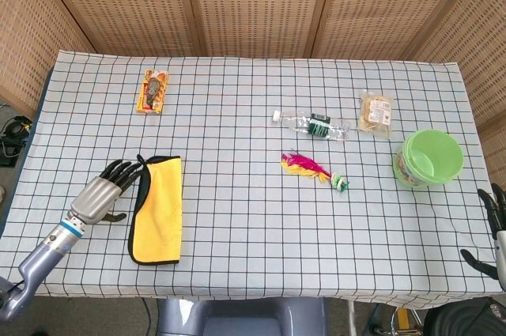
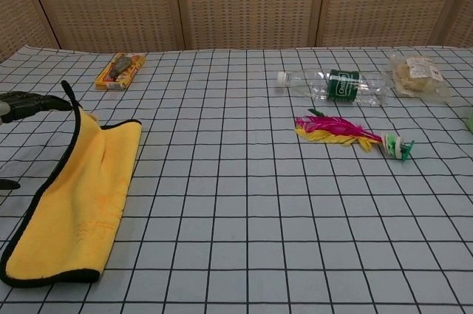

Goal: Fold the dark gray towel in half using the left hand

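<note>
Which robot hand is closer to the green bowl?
The right hand. It sits at the table's edge just below and to the right of the green bowl. The left hand is far across the table, beside the towel.

Behind the table [image 1: 253,122] stands a row of woven rattan-style panels [image 1: 253,4], light brown, finely perforated, set in plain wooden frames with upright posts between them. In the head view the side panels angle forward along both ends of the table, closing it in on three sides. The table is covered by a white cloth [image 2: 244,203] printed with a dark grid of thin lines; the cloth hangs over the near edge. At the far left, past the cloth's edge, a strip of grey floor [image 1: 9,118] shows with some dark cables [image 1: 11,138] lying on it. The light is even and soft, with only faint shadows on the cloth
</note>
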Robot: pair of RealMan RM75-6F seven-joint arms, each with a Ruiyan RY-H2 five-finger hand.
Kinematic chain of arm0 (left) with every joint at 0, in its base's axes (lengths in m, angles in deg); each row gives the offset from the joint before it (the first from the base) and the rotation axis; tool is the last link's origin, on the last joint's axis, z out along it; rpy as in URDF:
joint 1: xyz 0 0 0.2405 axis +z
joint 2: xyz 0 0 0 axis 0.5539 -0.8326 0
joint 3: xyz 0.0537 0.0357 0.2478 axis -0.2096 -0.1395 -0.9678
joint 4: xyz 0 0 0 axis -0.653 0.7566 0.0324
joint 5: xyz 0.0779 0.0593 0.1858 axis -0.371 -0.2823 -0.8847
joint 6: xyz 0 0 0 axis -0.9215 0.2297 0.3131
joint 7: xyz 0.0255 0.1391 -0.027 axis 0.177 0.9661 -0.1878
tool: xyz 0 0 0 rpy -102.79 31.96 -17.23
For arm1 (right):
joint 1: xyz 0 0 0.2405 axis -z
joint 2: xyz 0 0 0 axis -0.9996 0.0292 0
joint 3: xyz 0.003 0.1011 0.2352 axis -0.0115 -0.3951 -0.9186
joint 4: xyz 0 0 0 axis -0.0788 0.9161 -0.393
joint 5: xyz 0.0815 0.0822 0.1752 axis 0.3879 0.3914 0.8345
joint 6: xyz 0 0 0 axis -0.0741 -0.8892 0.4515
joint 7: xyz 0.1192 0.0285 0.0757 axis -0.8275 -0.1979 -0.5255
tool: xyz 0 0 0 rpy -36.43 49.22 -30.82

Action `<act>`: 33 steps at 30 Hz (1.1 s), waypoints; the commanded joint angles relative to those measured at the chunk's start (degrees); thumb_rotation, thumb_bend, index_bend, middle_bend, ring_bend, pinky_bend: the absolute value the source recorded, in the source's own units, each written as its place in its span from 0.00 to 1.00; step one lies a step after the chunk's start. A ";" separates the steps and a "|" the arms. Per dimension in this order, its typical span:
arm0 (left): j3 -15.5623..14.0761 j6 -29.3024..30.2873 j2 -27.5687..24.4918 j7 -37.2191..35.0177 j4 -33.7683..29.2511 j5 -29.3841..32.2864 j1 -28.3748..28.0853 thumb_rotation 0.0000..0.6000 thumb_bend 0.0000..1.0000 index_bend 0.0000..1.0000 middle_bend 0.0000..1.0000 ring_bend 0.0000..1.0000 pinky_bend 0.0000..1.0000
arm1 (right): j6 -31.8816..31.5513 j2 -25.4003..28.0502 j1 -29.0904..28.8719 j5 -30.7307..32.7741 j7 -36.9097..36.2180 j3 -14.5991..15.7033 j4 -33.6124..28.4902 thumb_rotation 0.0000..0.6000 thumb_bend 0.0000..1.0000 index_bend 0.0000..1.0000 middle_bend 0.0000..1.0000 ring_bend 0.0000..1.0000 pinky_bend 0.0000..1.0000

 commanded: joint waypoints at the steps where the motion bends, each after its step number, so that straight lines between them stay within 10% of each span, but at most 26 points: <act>1: 0.62 1.63 -2.67 -1.07 -1.55 0.21 1.04 1.00 0.12 0.00 0.00 0.00 0.00 | -0.01 0.05 0.01 -0.13 -0.10 0.06 -0.01 1.00 0.00 0.02 0.00 0.00 0.00; 13: 3.84 0.34 -4.81 -3.22 -3.77 3.38 1.29 1.00 0.13 0.00 0.00 0.00 0.00 | -0.10 0.20 0.05 -0.83 -0.55 0.32 -0.14 1.00 0.00 0.02 0.00 0.00 0.00; 33: 13.16 -24.32 4.34 7.89 -2.79 14.74 -12.10 1.00 0.42 0.30 0.00 0.00 0.00 | 1.28 -0.10 -0.57 0.66 -0.08 -0.05 0.14 1.00 0.00 0.02 0.00 0.00 0.00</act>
